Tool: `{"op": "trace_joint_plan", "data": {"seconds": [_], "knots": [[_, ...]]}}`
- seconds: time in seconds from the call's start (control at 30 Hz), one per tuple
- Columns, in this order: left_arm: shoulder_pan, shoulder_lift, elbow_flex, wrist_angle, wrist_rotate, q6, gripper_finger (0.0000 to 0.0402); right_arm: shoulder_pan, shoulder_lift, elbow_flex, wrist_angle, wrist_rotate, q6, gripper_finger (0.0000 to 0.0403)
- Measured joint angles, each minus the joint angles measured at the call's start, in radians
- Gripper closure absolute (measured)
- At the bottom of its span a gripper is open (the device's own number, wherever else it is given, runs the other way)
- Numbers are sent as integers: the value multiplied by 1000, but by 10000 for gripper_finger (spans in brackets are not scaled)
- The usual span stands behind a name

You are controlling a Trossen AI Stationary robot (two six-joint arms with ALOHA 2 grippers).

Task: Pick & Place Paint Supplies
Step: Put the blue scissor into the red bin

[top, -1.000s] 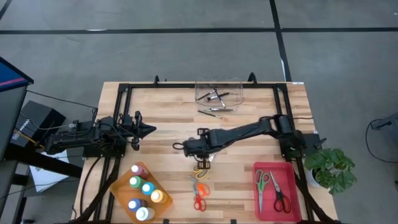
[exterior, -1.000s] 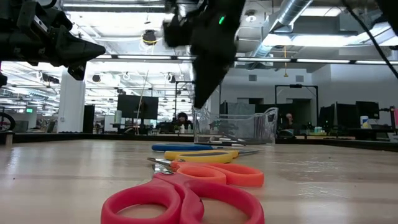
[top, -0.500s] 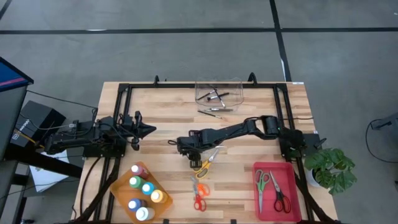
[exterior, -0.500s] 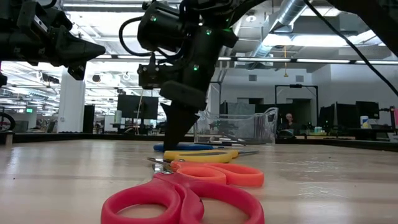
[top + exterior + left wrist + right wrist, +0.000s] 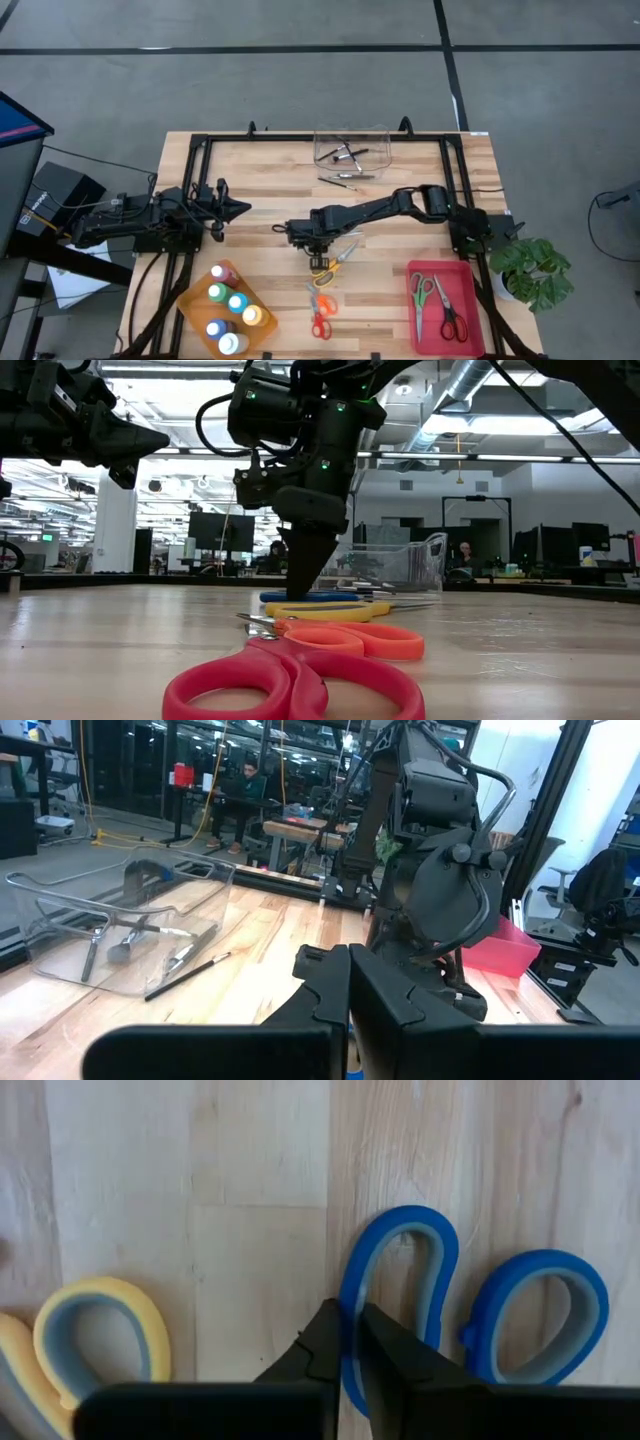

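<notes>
Blue-handled scissors [image 5: 400,1222] lie flat on the wooden table next to yellow-handled scissors [image 5: 100,1288]; both also show in the low view, blue [image 5: 300,597] and yellow [image 5: 325,610]. My right gripper [image 5: 352,1342] points down at the table's middle [image 5: 319,252] and is shut on the blue scissors. Orange scissors [image 5: 321,301] and red scissors [image 5: 320,326] lie nearer the front edge. My left gripper [image 5: 236,208] is shut and empty, hanging above the table's left side. My right gripper pinches the rim of one blue handle loop [image 5: 348,1295] between its two fingers, one finger inside the loop and one outside. The fingers come from above, pointing down. The scissors lie flat on the table.
An orange tray [image 5: 190,300] with several paint bottles stands front left. A red tray [image 5: 470,300] at front right holds two scissors. A clear bin [image 5: 350,148] with brushes stands at the far edge, with one loose brush [image 5: 340,180] in front of it.
My right gripper has come down from above the scissors until its fingertips reach the blue handle on the table. It first went toward the table's left edge, then a little back to the right.
</notes>
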Motion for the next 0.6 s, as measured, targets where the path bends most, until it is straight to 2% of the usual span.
{"op": "trace_joint_plan", "data": {"seconds": [0.6], "knots": [[0, 0, 0, 2, 0, 0, 401, 19, -73, -5, -1, 3, -45, 394]]}}
